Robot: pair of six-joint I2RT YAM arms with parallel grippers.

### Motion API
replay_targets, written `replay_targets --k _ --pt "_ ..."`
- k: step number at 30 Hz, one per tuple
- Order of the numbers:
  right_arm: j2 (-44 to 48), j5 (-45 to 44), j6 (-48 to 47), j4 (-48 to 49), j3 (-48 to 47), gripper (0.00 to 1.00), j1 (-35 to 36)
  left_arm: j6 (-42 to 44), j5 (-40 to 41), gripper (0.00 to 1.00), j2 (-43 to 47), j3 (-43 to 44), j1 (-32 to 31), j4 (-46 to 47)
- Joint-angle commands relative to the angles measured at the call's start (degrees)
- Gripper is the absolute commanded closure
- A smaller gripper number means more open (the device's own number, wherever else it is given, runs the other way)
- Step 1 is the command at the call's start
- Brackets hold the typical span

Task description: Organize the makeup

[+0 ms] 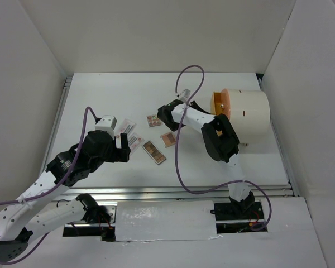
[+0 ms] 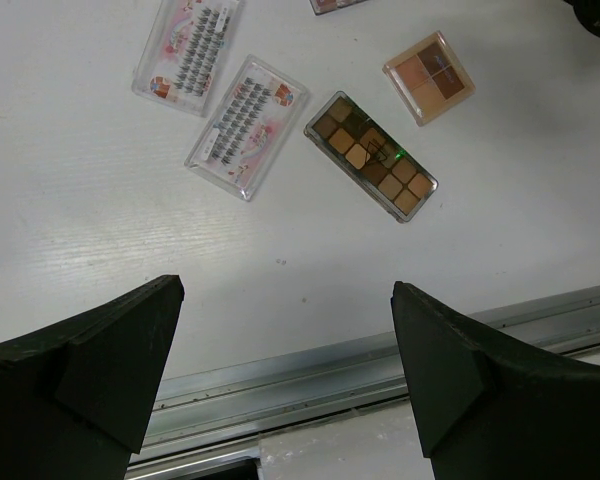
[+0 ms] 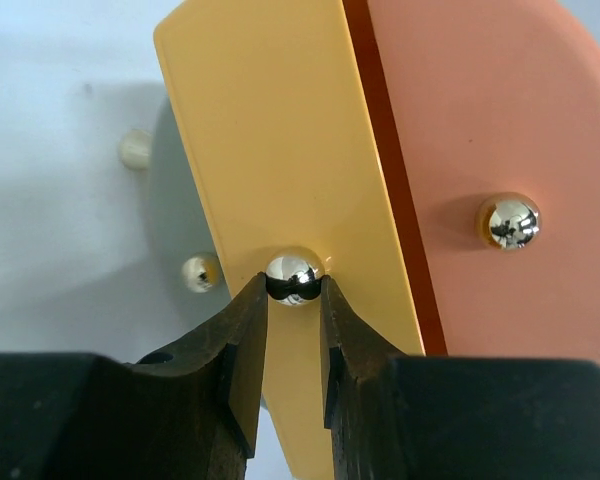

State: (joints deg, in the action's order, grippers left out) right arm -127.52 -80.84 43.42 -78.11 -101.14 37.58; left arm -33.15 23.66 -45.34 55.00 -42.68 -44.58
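Observation:
Two white pink-printed lash packets (image 2: 188,55) (image 2: 247,125), a long brown palette (image 2: 371,156) and a square peach palette (image 2: 429,76) lie flat on the white table. From above the packets (image 1: 124,127) (image 1: 134,140), long palette (image 1: 153,152), square palette (image 1: 168,139) and a small palette (image 1: 153,120) sit mid-table. My left gripper (image 2: 285,340) (image 1: 123,149) is open and empty, hovering near the table's front edge, short of the packets. My right gripper (image 3: 295,290) (image 1: 220,110) is shut on the chrome knob (image 3: 295,277) of a yellow drawer front (image 3: 270,130). No thin sticks show.
The large white cylinder (image 1: 248,114) lies at the right with its orange face (image 3: 500,120) and a second knob (image 3: 509,221). A metal rail (image 2: 380,350) runs along the near table edge. Purple cables (image 1: 178,162) loop over the table. White walls enclose three sides.

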Motion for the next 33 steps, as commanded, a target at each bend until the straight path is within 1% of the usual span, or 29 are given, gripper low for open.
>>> replay_targets --k 1,8,11,21,24,29,33 --pt "-1.6 -1.0 -0.3 -4.4 -4.6 0.85 3.1 0.7 0.1 0.01 0.8 0.0 -0.2 2.0" --pt "-4.0 -0.3 -2.2 -4.4 -8.6 0.83 6.5 0.7 -0.1 0.01 0.8 -0.1 -0.2 2.1" --pt "-4.8 0.2 -2.5 -4.4 -9.4 0.83 6.8 0.6 0.1 0.01 0.7 0.0 -0.2 1.9" --pt "-4.4 1.0 -2.9 -4.4 -11.5 0.83 9.2 0.6 0.2 0.01 0.5 0.0 -0.2 2.0" --pt "-4.4 1.1 -3.2 -4.5 -12.4 0.8 9.5 0.5 0.2 0.01 0.5 -0.1 -0.2 2.0" --pt "-5.0 -0.6 -2.9 -4.4 -9.3 0.78 9.4 0.5 0.2 0.01 0.5 -0.1 -0.2 2.0" --pt "-5.1 0.9 -1.5 -4.4 -8.5 0.78 9.5 0.6 0.0 0.01 0.4 -0.2 -0.2 2.2"
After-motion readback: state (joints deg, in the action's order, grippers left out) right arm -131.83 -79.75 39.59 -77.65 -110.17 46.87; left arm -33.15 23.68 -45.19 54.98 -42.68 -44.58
